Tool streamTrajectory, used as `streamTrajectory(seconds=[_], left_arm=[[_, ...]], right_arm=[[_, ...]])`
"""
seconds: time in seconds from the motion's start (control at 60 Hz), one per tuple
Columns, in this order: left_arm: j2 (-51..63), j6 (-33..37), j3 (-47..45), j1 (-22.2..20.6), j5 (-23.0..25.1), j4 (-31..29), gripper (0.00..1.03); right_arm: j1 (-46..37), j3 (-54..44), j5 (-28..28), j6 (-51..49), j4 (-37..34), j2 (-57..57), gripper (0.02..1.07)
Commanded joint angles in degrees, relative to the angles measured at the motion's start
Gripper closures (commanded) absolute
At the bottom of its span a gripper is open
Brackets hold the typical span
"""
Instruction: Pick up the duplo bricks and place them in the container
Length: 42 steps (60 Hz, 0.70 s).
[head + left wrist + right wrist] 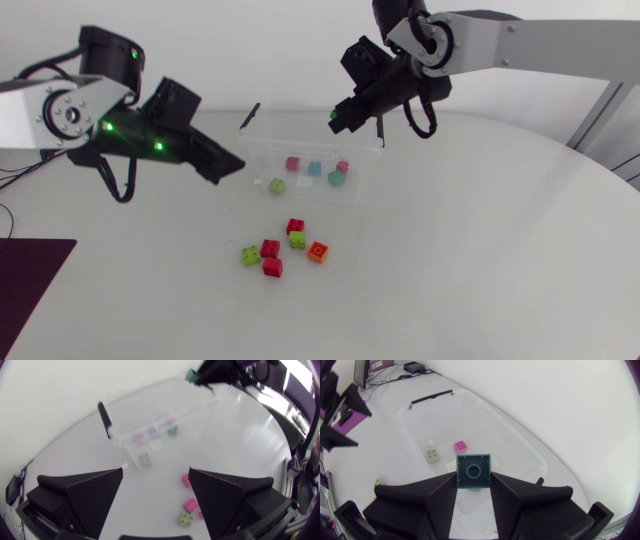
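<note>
Teal-green and square, with one round tube in its hollow underside, a duplo brick (473,466) was clamped from two sides between the fingers of the right claw (473,476), which was held above the right end of the container (300,128). The container was made of clear plastic, rectangular and open-topped, with a black handle (250,114) at its left end, and was set on the white worktop (480,250). Several small bricks were scattered inside it, among them a pink brick (292,163), a light blue brick (314,168), a teal brick (336,178) and a pale green brick (277,186). Near its front wall a loose cluster was left lying on the worktop: three red bricks (270,248), two lime green bricks (250,256) and one orange brick (318,252). The left claw (156,471) was held released beside the container's left end, its fingers spread wide with nothing between them.
</note>
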Motion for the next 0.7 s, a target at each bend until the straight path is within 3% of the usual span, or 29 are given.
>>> streamTrajectory(seconds=[0.0,0.183,0.217,0.233,0.267,0.3,0.45,0.683], left_arm=[[-0.91,7.10,-5.56,0.35,1.21,-1.50,0.11],[-1.00,15.01,-11.18,-0.35,1.30,-3.52,0.11],[-0.47,15.63,-11.71,-0.79,1.30,-3.61,0.11],[0.06,15.89,-11.88,-1.15,1.30,-3.52,0.11],[0.67,15.98,-11.88,-1.59,1.30,-3.61,0.11],[1.37,16.24,-11.97,-2.02,1.30,-3.61,0.11],[4.54,18.44,-12.94,-4.75,1.21,-3.78,0.12],[11.39,22.22,-10.57,-4.40,0.42,-3.96,0.12]], right_arm=[[-0.58,4.60,-0.23,1.19,0.57,3.96,0.71],[-1.55,10.93,1.08,1.45,1.36,9.94,0.66],[-1.64,11.90,1.61,1.45,1.27,10.90,0.50],[-1.64,12.51,1.87,1.45,1.00,11.43,0.32],[-1.64,12.95,2.14,1.63,0.74,11.78,0.13],[-1.64,12.95,2.23,1.63,0.65,11.78,0.07],[-1.11,7.85,1.79,1.45,0.74,6.60,0.07],[2.14,-8.14,0.20,0.31,3.29,-6.94,0.07]])
